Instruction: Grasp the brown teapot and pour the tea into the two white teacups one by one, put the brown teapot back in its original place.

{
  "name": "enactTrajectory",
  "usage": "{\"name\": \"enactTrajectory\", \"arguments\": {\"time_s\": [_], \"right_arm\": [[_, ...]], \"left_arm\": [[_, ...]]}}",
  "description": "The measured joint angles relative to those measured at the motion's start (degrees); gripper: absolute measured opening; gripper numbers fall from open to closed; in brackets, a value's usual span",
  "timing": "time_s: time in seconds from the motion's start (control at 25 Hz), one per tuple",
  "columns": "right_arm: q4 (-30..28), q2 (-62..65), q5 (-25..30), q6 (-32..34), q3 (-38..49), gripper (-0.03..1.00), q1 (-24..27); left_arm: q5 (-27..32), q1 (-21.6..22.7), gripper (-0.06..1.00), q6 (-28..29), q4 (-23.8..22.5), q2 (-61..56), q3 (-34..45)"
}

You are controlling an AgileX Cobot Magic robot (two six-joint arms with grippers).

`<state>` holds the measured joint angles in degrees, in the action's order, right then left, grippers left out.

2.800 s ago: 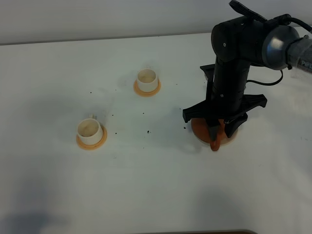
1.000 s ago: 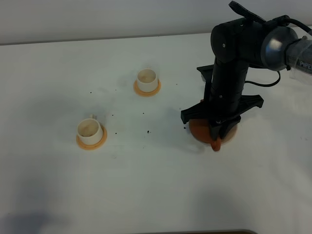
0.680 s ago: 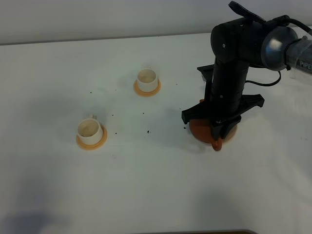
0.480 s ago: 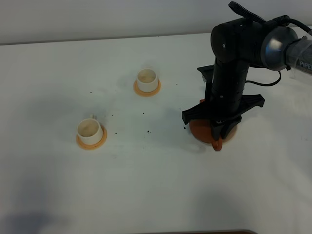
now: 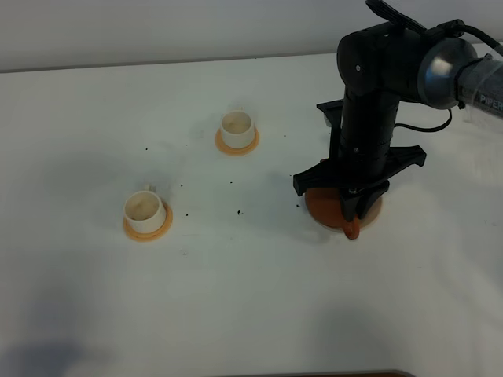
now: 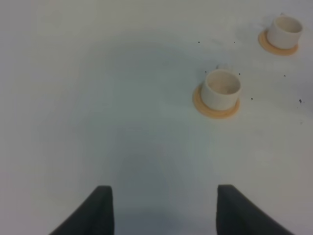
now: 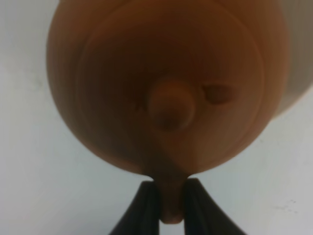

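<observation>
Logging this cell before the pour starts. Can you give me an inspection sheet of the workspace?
Surface: white table, flat.
Job's things: brown teapot over beige disc, contact hidden; two white teacups upright, each on an orange coaster.
Clutter: dark specks between cups and teapot.
Grippers: right gripper shut on the teapot's handle; left gripper open, holding nothing.
Cables: black cable by the right arm.
Surroundings: pale wall behind.

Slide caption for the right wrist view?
Right gripper shut on the handle of the brown teapot, looking straight down at its lid.
</observation>
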<state>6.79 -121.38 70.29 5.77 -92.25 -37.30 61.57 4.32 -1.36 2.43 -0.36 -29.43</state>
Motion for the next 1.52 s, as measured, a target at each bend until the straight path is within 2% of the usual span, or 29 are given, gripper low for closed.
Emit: {"name": "enactTrajectory", "arguments": {"time_s": [1.0,1.12,1.36,1.52], "right_arm": [[-1.63,-0.05,-0.07,-0.07,-0.7,0.12,0.0],[-1.63,-0.05,-0.12,-0.07,-0.7,0.15,0.0],[-0.76,-0.51,-0.37,-0.07,-0.97,0.29,0.0],[-0.51,-0.99,0.0,-0.07,-1.04,0.32,0.0]], "left_arm": [[0.0,0.0,0.47,-0.05,0.0,0.0,0.0],[0.0,0.0,0.47,-0.05,0.0,0.0,0.0],[0.0,0.0,0.47,-0.05,0.0,0.0,0.0],[0.0,0.0,0.47,-0.05,0.0,0.0,0.0]]}}
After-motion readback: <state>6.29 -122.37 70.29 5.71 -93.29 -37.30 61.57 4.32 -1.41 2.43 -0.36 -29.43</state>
